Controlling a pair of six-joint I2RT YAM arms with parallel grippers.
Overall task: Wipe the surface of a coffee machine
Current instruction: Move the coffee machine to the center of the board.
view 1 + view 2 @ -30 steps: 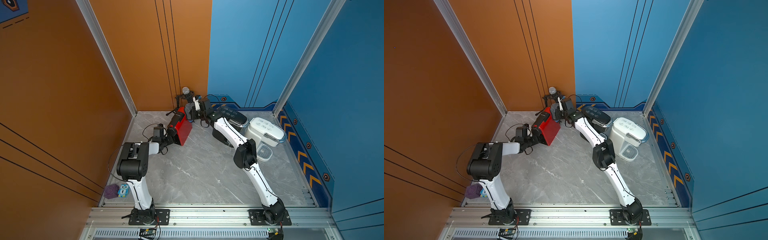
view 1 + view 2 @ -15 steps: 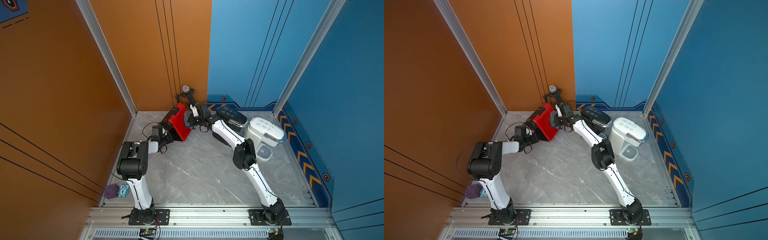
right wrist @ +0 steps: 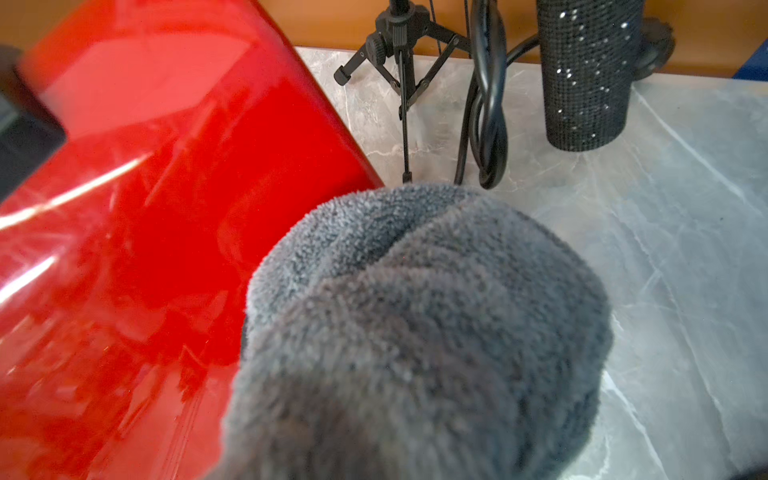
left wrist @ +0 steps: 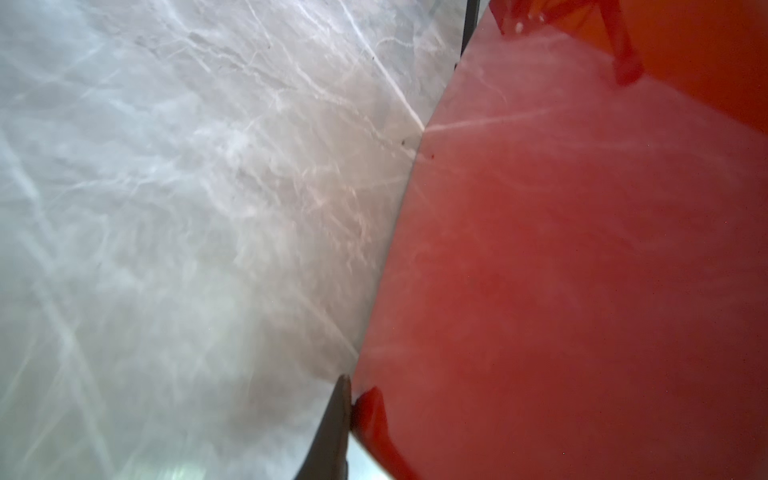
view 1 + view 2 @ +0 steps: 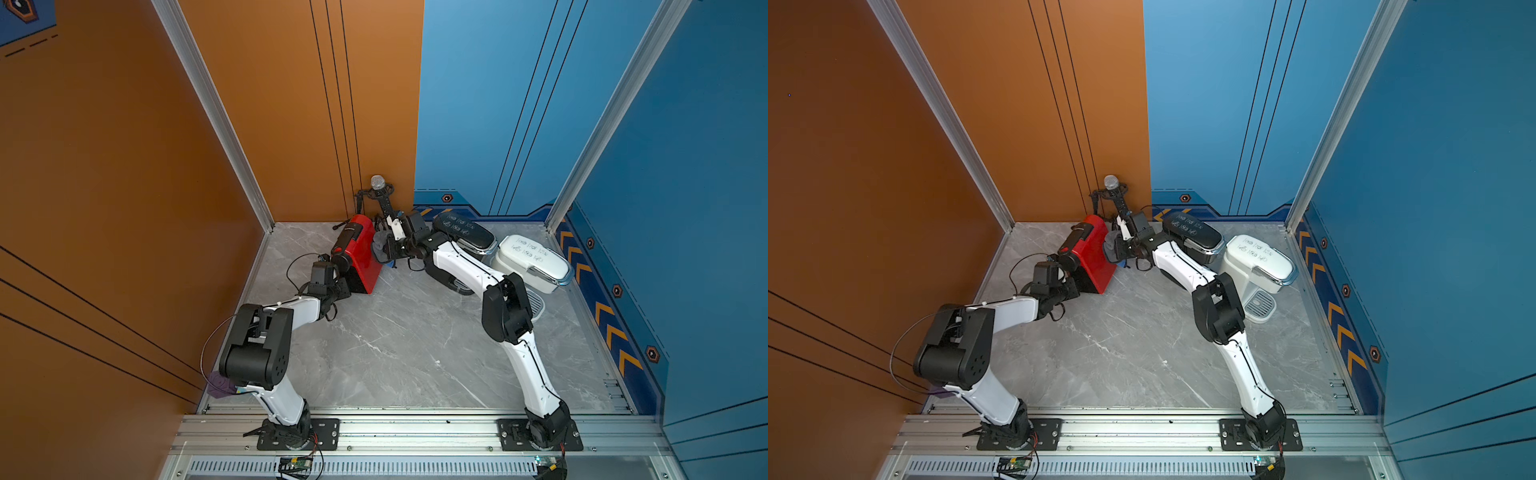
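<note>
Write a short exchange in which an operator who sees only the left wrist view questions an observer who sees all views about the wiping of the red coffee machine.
Operator: I see only the red coffee machine and marble tabletop. Where is the cloth?
Observer: The grey cloth is bunched in the right gripper, at the machine's red side panel.
Operator: Anything else nearby?
Observer: A microphone on a tripod stands behind the machine, by the back wall.
</note>
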